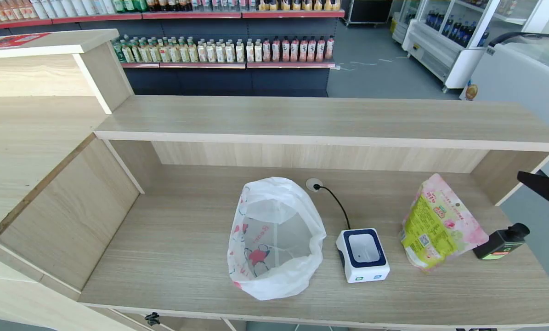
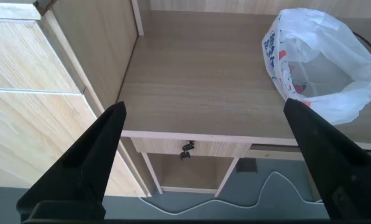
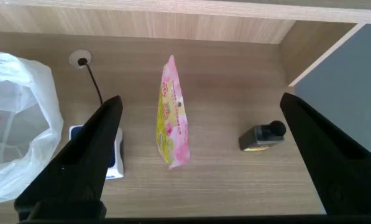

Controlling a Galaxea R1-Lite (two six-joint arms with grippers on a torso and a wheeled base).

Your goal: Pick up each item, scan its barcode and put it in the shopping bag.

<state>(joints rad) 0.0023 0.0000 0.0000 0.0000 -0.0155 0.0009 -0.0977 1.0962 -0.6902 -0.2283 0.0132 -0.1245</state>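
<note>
Grasping of a first item is judged to be the step in hand, since nothing is held and the bag looks empty. Farthest left, the left gripper (image 2: 205,106) is held off the front edge of the wooden counter (image 1: 187,257), its jaws spread wide with nothing between them; it is best kept there, clear of the bag. The white plastic shopping bag (image 1: 274,239) stands near the middle of the counter with its mouth gaping upward, so a drop from straight above should be enough, provided the thin rim is not snagged or pushed shut. Just beside it on the right sits the barcode scanner (image 1: 362,254), window facing up, its cable (image 1: 336,204) running to the back of the counter. Next comes the pink and green stand-up pouch (image 1: 439,223), upright and apart from the scanner; it should be pinched across its flat faces, high up, where the filling is thin and the film will not bulge out of the grip. The printed face should then be turned down over the scanner window. The black bottle (image 1: 501,242) stands upright just right of the pouch and should not be knocked. Above both items the right gripper (image 3: 202,98) hangs with its jaws wide apart and empty.
</note>
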